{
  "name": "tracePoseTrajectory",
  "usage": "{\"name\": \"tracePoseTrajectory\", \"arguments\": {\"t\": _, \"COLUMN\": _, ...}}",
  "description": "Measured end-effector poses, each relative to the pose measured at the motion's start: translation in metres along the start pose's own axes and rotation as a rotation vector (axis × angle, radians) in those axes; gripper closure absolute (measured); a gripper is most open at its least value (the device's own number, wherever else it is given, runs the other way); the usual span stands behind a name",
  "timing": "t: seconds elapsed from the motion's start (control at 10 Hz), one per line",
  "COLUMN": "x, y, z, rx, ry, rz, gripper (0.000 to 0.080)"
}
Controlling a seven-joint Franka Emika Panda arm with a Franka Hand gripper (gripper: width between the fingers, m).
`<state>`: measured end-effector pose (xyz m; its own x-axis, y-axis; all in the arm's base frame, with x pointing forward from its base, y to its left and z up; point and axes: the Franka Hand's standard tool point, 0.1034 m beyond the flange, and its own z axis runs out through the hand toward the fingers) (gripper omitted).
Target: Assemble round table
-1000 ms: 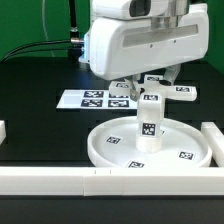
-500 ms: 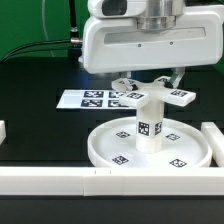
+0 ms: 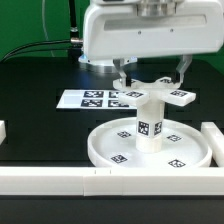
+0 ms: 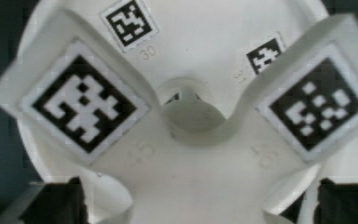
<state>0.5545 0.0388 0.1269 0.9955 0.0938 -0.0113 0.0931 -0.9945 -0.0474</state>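
Exterior view | hand (image 3: pixel 152 74) spread open above cross-shaped piece (image 3: pixel 152 95), gripping nothing | post (image 3: pixel 149 125) upright on disc (image 3: pixel 104 146)

No readable words; square tags on post (image 3: pixel 149 125), disc (image 3: pixel 105 146), cross-shaped piece, marker board.

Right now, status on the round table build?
Gripper open, above cross-shaped piece. Cross sits atop post, upright on round disc. Nothing in the way.

one round disc (image 3: pixel 150 146), one post (image 3: pixel 150 125), one cross-shaped piece (image 3: pixel 156 95), one marker board (image 3: pixel 93 99)
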Motion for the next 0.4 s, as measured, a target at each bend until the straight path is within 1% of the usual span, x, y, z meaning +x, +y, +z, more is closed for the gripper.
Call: {"name": "tracePoseTrajectory", "arguments": {"t": 0.4, "x": 0.0002, "y": 0.0001, "z": 0.0025, "rx": 0.000, "ry": 0.002, "rz": 0.000, "gripper": 0.0150}}
